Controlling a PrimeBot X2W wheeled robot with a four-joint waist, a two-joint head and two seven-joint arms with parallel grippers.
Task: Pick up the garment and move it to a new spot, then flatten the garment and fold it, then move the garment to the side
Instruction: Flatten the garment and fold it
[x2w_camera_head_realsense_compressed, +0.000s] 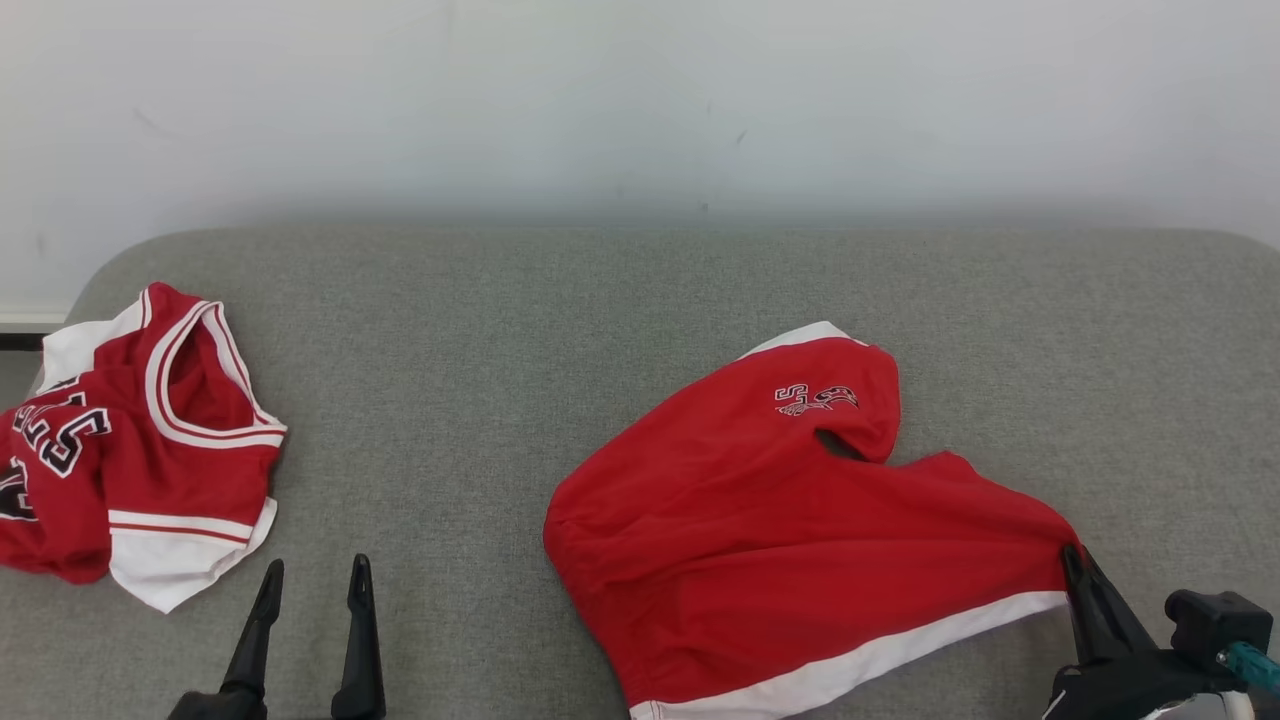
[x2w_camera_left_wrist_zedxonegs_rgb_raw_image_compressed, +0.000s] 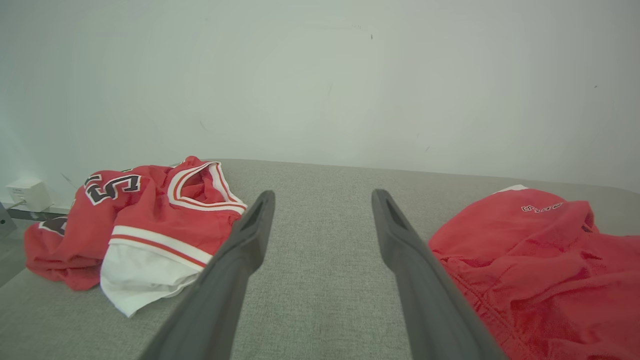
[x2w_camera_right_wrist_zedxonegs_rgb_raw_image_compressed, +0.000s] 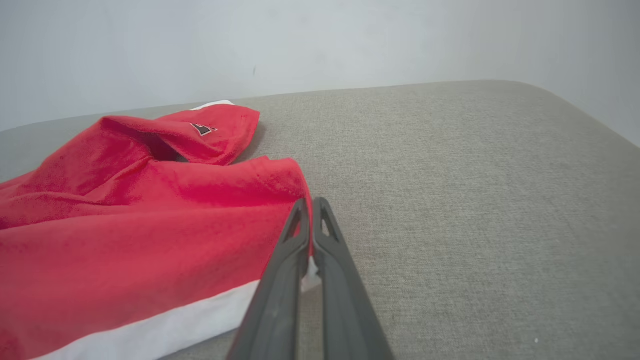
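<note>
The garment (x2w_camera_head_realsense_compressed: 760, 520) is a pair of red shorts with a white hem band, lying crumpled right of centre on the grey cushion; it also shows as garment (x2w_camera_left_wrist_zedxonegs_rgb_raw_image_compressed: 540, 265) and garment (x2w_camera_right_wrist_zedxonegs_rgb_raw_image_compressed: 125, 225). My right gripper (x2w_camera_head_realsense_compressed: 1072, 556) is shut on the garment's right corner, where the red cloth meets the white band; in the right wrist view the right gripper (x2w_camera_right_wrist_zedxonegs_rgb_raw_image_compressed: 311, 204) pinches that edge between its fingers. At the lower left my left gripper (x2w_camera_head_realsense_compressed: 315, 572) stands open above bare cushion, left of the shorts, left gripper (x2w_camera_left_wrist_zedxonegs_rgb_raw_image_compressed: 322, 200) holding nothing.
A red and white jersey (x2w_camera_head_realsense_compressed: 130, 450) with black numbers lies bunched at the cushion's left edge, also jersey (x2w_camera_left_wrist_zedxonegs_rgb_raw_image_compressed: 135, 220). The grey cushion (x2w_camera_head_realsense_compressed: 640, 300) ends at a pale wall behind. A small white box (x2w_camera_left_wrist_zedxonegs_rgb_raw_image_compressed: 27, 194) sits by the wall at far left.
</note>
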